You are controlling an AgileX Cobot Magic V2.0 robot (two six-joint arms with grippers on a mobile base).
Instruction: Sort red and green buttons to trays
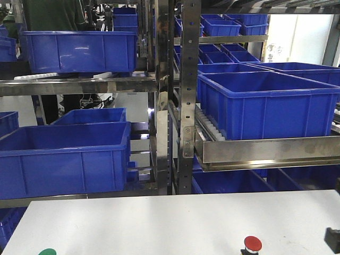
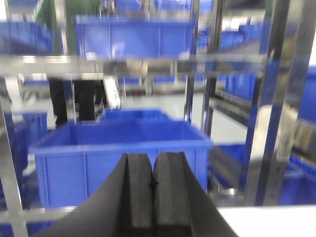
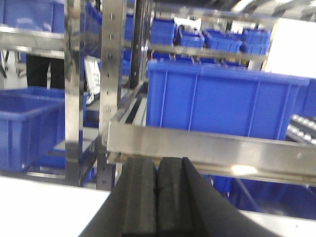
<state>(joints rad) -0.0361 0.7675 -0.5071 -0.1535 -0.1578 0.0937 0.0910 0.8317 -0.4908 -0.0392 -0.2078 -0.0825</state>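
A red button (image 1: 252,244) with a round cap stands on the white table (image 1: 159,223) near its front edge, right of centre. At the bottom left edge a green round cap, the green button (image 1: 47,252), just shows. The trays are out of view. My left gripper (image 2: 153,187) is shut, pads pressed together with nothing between them, pointing at the blue crates. My right gripper (image 3: 156,190) is also shut and empty, raised above the table and facing the rack. A dark piece (image 1: 333,240) at the right edge of the front view may be part of an arm.
Steel racks (image 1: 186,106) stand just behind the table, loaded with deep blue crates (image 1: 64,154) (image 1: 265,106). A steel shelf rail (image 3: 207,148) runs across the right wrist view. A person in dark clothes (image 1: 53,16) stands behind the left rack.
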